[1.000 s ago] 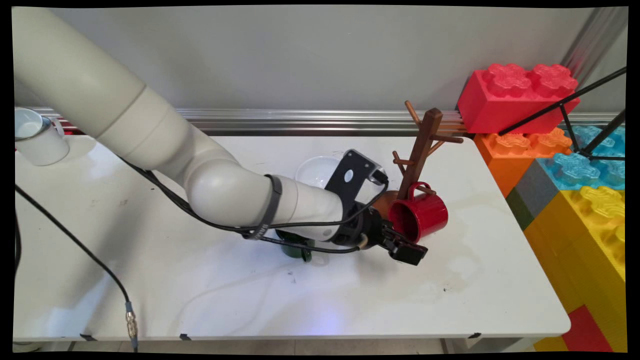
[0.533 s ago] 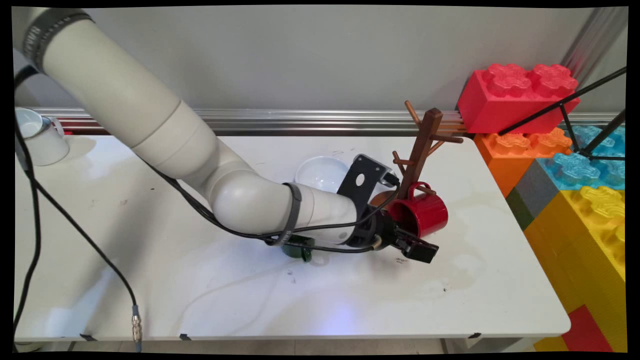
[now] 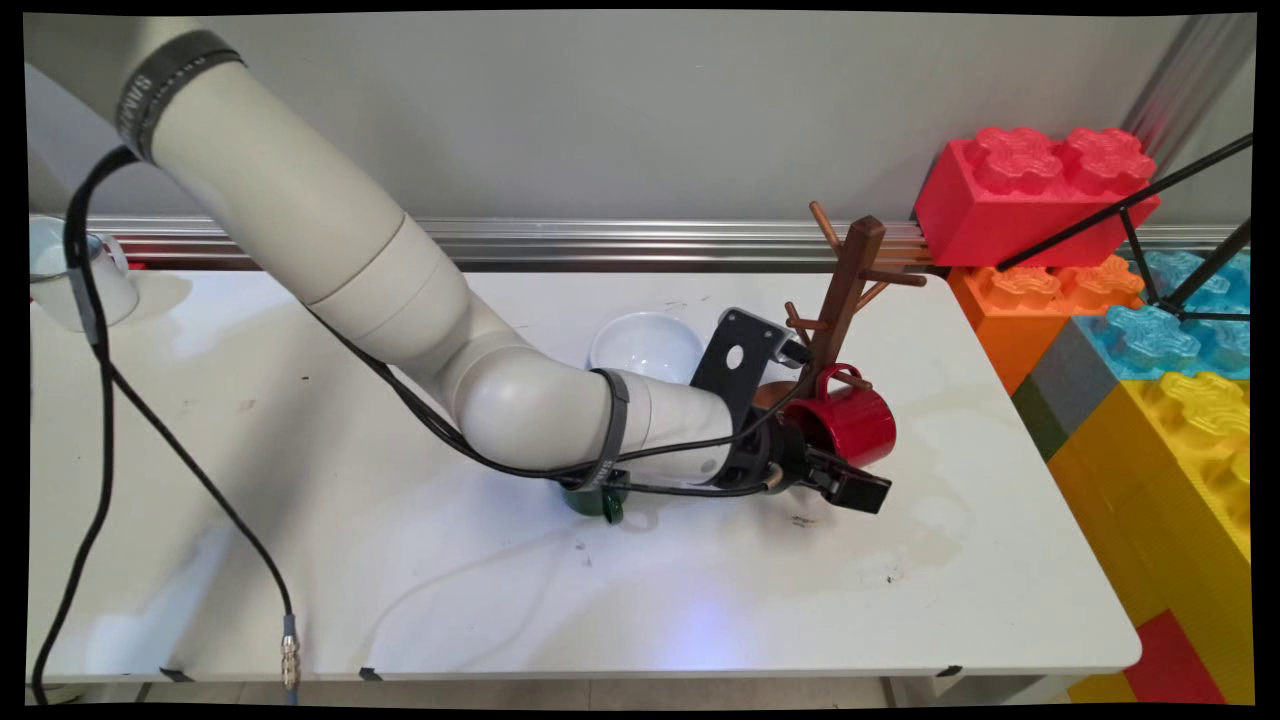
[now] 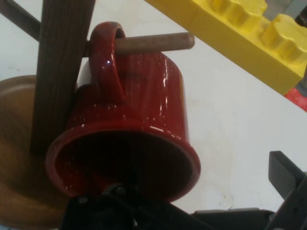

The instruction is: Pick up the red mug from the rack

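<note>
On the white counter (image 3: 300, 420) I count three mugs, one bowl and one mug tree. The glossy red enamel mug (image 3: 845, 425) hangs by its handle on a low peg of the dark brown wooden mug tree (image 3: 845, 290), with its open mouth turned towards the counter's near side and to the arm. The black two-finger tool (image 3: 850, 487) is just under and in front of this mug's rim; in the hand view the rim of the red mug (image 4: 129, 143) lies directly over the black linkage. One finger (image 4: 285, 175) shows at the right of that view, apart from the mug and with nothing against it; the tool looks spread open and it holds nothing.

The white round bowl (image 3: 645, 347) stands just behind the arm, left of the tree. A dark green mug (image 3: 592, 497) is mostly hidden under the wrist. A white mug (image 3: 75, 275) stands at the far left corner, well apart.

The tree stands near the counter's far right corner. Large toy bricks (image 3: 1130, 330) in red, orange, blue and yellow are stacked beyond the right edge. The near half of the counter is open.
</note>
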You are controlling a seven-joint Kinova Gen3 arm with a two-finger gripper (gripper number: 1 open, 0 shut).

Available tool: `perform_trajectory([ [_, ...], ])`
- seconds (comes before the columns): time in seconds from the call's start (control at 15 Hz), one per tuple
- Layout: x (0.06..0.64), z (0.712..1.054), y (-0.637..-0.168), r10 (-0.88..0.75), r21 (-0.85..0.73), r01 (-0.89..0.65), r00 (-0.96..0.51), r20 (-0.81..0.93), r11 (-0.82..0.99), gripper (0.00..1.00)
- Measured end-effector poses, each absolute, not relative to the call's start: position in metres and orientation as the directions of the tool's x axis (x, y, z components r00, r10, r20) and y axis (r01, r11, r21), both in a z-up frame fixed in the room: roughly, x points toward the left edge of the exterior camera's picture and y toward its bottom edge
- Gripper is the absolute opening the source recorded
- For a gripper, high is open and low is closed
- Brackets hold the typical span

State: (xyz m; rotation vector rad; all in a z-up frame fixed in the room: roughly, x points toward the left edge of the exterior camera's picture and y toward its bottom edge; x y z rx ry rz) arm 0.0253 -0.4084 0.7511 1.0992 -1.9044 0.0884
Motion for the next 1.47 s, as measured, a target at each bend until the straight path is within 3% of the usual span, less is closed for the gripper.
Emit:
perform_trajectory([
  [1.33,0.023,0.748,-0.421,-0.679,0.391,-0.731,-0.133,0.722,0.559,1.00],
  [1.4,0.023,0.748,-0.422,-0.679,0.392,-0.730,-0.133,0.722,0.560,0.00],
  [1.47,0.023,0.748,-0.423,-0.679,0.393,-0.729,-0.133,0.722,0.560,0.00],
])
